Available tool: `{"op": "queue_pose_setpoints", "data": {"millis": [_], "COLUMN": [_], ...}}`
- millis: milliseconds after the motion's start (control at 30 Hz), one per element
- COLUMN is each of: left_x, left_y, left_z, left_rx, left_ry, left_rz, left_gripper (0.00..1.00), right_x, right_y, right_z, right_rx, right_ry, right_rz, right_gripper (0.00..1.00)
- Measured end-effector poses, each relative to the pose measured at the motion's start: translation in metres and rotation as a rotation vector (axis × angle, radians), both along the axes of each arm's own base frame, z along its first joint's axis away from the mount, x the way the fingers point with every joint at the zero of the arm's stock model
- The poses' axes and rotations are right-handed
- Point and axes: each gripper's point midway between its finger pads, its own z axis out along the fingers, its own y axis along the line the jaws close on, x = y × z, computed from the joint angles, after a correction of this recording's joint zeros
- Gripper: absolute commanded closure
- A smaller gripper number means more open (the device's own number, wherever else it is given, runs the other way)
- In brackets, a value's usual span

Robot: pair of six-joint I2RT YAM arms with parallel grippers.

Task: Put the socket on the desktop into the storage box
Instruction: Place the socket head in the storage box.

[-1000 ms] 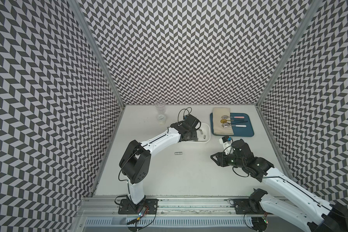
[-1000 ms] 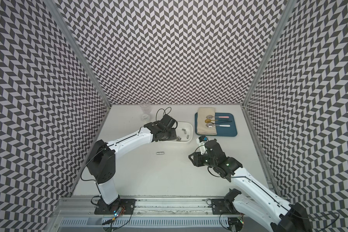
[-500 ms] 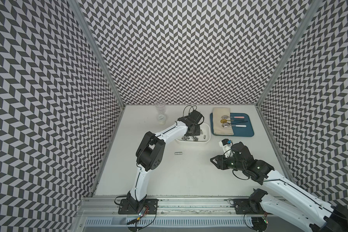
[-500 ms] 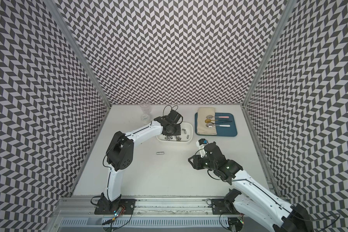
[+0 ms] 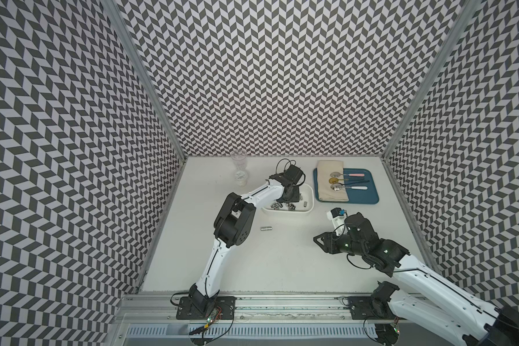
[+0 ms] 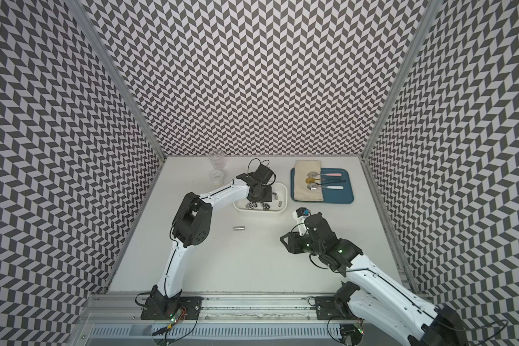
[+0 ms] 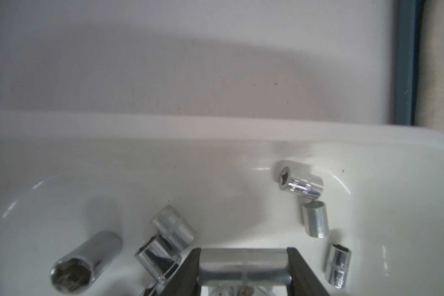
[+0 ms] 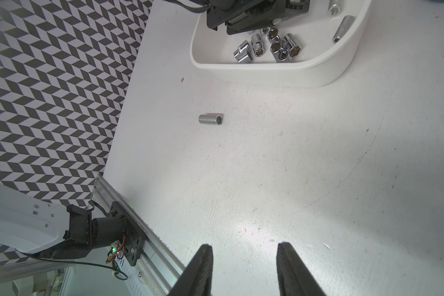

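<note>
In the left wrist view the frame edge cuts the left gripper (image 7: 243,256) to the tips of its fingers (image 7: 187,274), and whatever sits under the socket (image 7: 242,265) between them is too blurred for me to name. In both top views the arm's wrist housing (image 5: 289,191) covers those fingers and part of the storage box (image 5: 300,211), whose loose sockets (image 5: 282,205) are too small to count. The right wrist view crops the right gripper (image 8: 244,247) to its fingertips.

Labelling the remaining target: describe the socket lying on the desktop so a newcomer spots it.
On the white desktop, find the white storage box towards the back. Just in front of it, on bare surface, a small silver socket lies on its side. It alone sits outside the box; the other sockets are inside.
</note>
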Motion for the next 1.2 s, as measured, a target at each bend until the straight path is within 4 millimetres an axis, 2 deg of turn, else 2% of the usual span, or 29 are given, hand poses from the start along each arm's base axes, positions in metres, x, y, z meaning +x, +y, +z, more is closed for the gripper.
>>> {"op": "queue_pose_setpoints", "data": {"millis": [200, 500, 600, 967, 1100, 1200], "left_x": [-0.001, -0.001, -0.003, -0.031, -0.049, -0.067], "left_y": [0.0, 0.0, 0.002, 0.028, 0.042, 0.056], "left_z": [-0.002, 0.004, 0.017, 0.092, 0.107, 0.11], "left_rx": [0.0, -0.005, -0.012, -0.071, -0.087, -0.095], "left_ry": [0.008, -0.002, -0.018, -0.125, -0.148, -0.155], "left_rz": [-0.004, -0.005, -0.006, -0.008, -0.005, 0.0], "left_gripper": [0.39, 0.37, 0.37, 0.33, 0.3, 0.29], "right_x": [-0.001, -0.001, -0.001, 0.004, 0.008, 0.011], "right_y": [-0.002, -0.002, -0.002, -0.001, 0.004, 0.009], "right_z": [-0.002, -0.003, -0.003, -0.006, 0.0, 0.004], "right_rx": [-0.009, -0.011, -0.012, -0.035, -0.039, -0.043], "right_ry": [0.007, 0.009, 0.009, 0.019, 0.006, -0.001], "right_rz": [-0.003, -0.003, -0.003, -0.008, 0.004, 0.019], "right_gripper": [0.55, 0.55, 0.55, 0.55, 0.53, 0.53]}}
